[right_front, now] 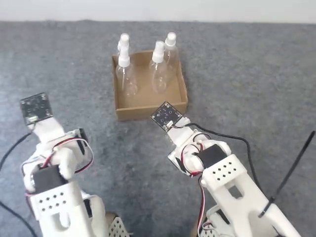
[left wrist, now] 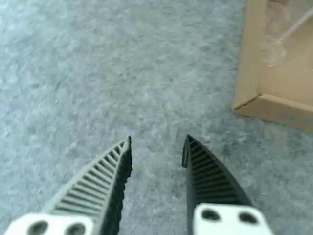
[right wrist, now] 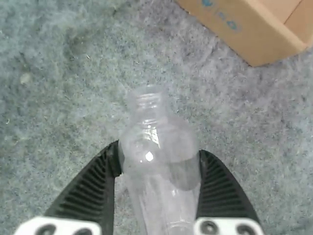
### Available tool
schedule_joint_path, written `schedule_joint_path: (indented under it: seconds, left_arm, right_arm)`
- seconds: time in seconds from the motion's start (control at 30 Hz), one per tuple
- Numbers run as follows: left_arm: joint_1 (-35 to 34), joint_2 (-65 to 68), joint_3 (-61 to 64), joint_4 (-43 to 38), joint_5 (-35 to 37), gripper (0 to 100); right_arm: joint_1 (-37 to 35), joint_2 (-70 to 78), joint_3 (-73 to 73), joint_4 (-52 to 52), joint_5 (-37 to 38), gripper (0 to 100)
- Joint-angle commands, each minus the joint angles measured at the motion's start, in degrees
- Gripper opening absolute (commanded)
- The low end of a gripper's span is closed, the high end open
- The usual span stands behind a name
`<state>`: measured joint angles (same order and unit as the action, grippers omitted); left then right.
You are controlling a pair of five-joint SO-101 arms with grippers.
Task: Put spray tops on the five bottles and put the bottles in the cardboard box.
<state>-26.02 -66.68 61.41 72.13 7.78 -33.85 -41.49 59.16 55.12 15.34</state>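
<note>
clear plastic is what your right gripper (right wrist: 159, 152) pinches: an uncapped bottle (right wrist: 157, 171) held neck-forward over the grey carpet (right wrist: 58, 73), near a corner of the cardboard box (right wrist: 244, 34), its base cut off behind the jaws, and you cannot tell whether it touches the carpet. your left gripper (left wrist: 158, 139) hangs spread with nothing between its fingers, close to another corner of the box. from the high view you see four bottles with spray tops (right_front: 159, 69) upright in the box, their clear bodies faint and the back left one half hidden behind its neighbour.
</note>
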Motion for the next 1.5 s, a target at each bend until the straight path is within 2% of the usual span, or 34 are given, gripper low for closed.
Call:
schedule_joint_path:
  seconds: [0.0, 0.07, 0.2, 0.27, 0.37, 0.5, 0.73, 0.97, 1.07, 1.2, 1.3, 1.47]
  left_arm:
    - [-3.5, 2.6, -3.5, 2.7, 0.5, 16]
    - [-5.3, 2.8, -3.3, 3.0, -0.2, 15]
    - [-9.6, 2.2, -1.7, 0.1, 0.7, 6]
    - [-11.3, 2.6, -0.7, 1.1, 0.5, 4]
    - [-11.3, 4.0, 0.0, 6.1, 0.7, 9]
    - [-11.9, 10.5, -0.3, 4.5, 1.1, 16]
    - [-14.9, 31.5, -9.7, 7.9, 0.4, 16]
    - [-17.0, 51.5, -18.9, 12.4, -4.8, 16]
    - [-18.9, 55.7, -20.8, 12.0, -5.0, 16]
    - [-20.3, 59.2, -22.5, 12.4, -10.0, 16]
    - [-20.4, 61.2, -22.4, 12.5, -11.1, 16]
    - [-20.0, 66.0, -23.3, 17.1, -14.1, 16]
  right_arm:
    - [0.7, -0.7, -0.9, -1.5, -0.4, 7.6]
    - [0.7, -0.7, -0.9, -1.5, -0.4, 7.6]
    - [0.7, -0.7, -0.9, -1.5, -0.4, 7.6]
    - [0.8, -0.6, -0.9, -1.5, -0.4, 7.6]
    - [0.8, -0.6, -0.9, -1.5, -0.4, 7.6]
    - [0.8, -0.6, -0.9, -1.5, -0.4, 7.6]
    - [0.8, -0.6, -0.9, -1.5, -0.4, 7.6]
    - [0.8, -0.6, -0.9, -1.5, -0.3, 7.6]
    - [0.8, -0.6, -0.9, -1.5, -0.3, 7.6]
    - [0.8, -0.6, -0.8, -1.5, -0.2, 7.6]
    - [0.8, -0.6, -0.8, -1.5, -0.1, 7.6]
    - [0.8, -0.6, -0.8, -1.5, -0.1, 7.6]
